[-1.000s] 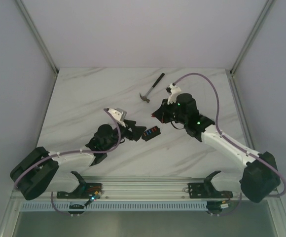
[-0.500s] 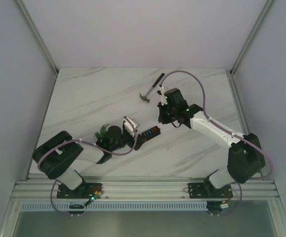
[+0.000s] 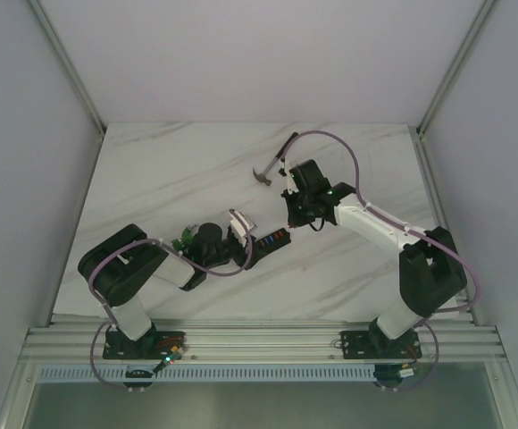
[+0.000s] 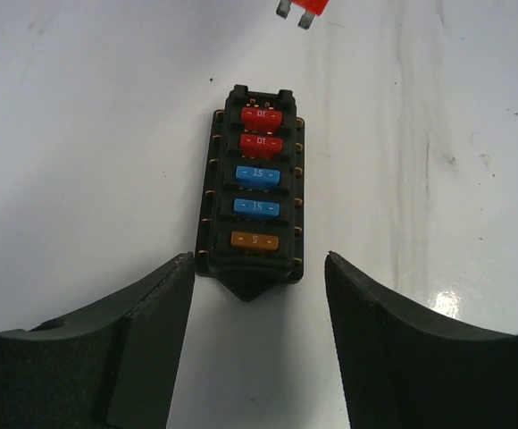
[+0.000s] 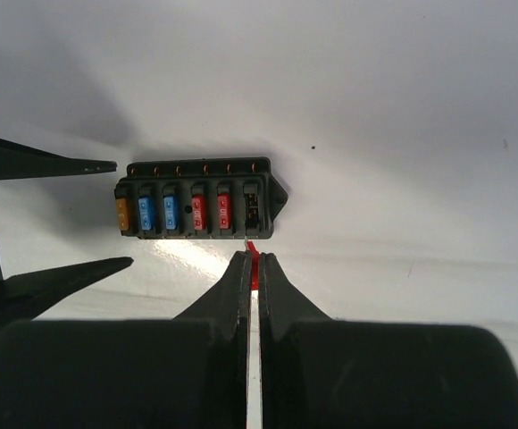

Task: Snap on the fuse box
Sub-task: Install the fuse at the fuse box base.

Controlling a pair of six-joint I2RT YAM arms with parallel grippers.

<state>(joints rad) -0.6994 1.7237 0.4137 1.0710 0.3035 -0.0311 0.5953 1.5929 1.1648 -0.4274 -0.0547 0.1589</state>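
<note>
The fuse box (image 3: 273,239) is a small black block lying flat on the marble table. In the left wrist view the fuse box (image 4: 252,210) shows two red, two blue and one orange insert. My left gripper (image 4: 259,259) is open, its fingers either side of the box's near end and not touching it. In the right wrist view the fuse box (image 5: 196,201) has one empty slot (image 5: 253,204) at its right end. My right gripper (image 5: 254,259) is shut on a small red fuse (image 5: 253,268), held just short of that slot. The fuse (image 4: 305,7) also shows in the left wrist view.
A hammer (image 3: 274,161) lies on the table beyond the right gripper (image 3: 292,213). A small green part (image 3: 184,237) sits beside the left wrist. The left gripper's fingers (image 5: 62,166) show at the left edge of the right wrist view.
The left arm has folded in and brought its open gripper up to the fuse box's left end. The right gripper has moved down towards the box.
</note>
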